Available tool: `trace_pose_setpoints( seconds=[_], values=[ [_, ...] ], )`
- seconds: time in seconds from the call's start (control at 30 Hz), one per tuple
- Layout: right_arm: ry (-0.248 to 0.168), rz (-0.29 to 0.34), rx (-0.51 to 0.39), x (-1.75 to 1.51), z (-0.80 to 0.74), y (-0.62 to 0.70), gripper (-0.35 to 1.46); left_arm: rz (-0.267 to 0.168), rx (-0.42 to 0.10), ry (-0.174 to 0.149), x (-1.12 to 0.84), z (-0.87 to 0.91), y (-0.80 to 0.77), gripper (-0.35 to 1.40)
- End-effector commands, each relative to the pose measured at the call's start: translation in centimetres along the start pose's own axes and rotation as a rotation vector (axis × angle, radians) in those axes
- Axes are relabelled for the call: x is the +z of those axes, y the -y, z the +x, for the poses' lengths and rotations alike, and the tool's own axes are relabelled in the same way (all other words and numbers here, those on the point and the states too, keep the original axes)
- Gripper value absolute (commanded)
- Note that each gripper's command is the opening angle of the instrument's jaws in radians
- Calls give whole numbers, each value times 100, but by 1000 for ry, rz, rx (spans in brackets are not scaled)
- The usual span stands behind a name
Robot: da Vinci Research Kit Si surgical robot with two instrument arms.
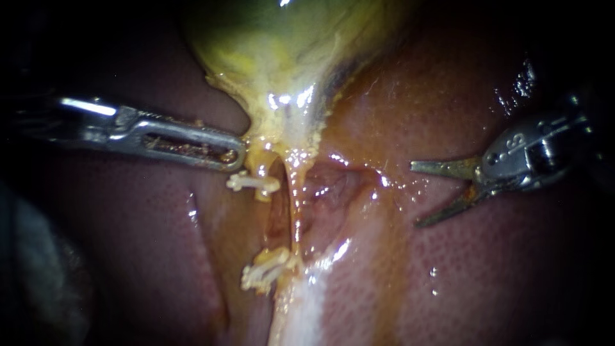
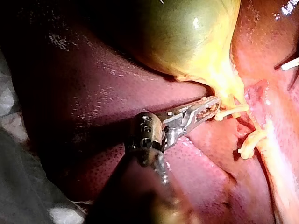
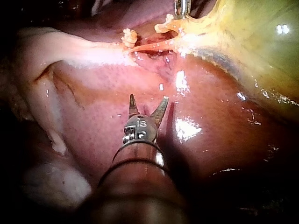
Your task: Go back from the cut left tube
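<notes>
**Right instrument (image 1: pixel 415 195) well clear of the cut left tube (image 1: pixel 262 173)**

The right instrument sits out over the liver (image 1: pixel 500 269), its bladed hand spread wide, tips pointing toward the tube but well apart from it. The tube lies just under the gallbladder (image 1: pixel 282 57), ends parted, with white clips (image 1: pixel 253 182) on both. The left instrument (image 1: pixel 240 156) is just beside the upper end, hand pinching the gallbladder's neck.

The left instrument (image 1: pixel 238 154) and right instrument (image 1: pixel 415 195) are bright polished metal. The liver (image 1: pixel 487 269) is wet, glossy and finely stippled, the gallbladder (image 1: pixel 282 38) smooth and shiny. The clips (image 1: pixel 253 182) are perhaps matt plastic.
</notes>
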Motion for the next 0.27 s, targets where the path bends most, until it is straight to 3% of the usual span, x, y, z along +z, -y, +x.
trace_pose_setpoints(
  seconds=[0.03, 0.27],
  values=[
    [0, 0, 0, 0, 0, 0, 145, -1, -1, 1, 1, -1, 0, -35],
    [0, 0, 3, -2, 1, -1, 145, -3, 0, 3, 0, -2, 1, -35]
  ],
)
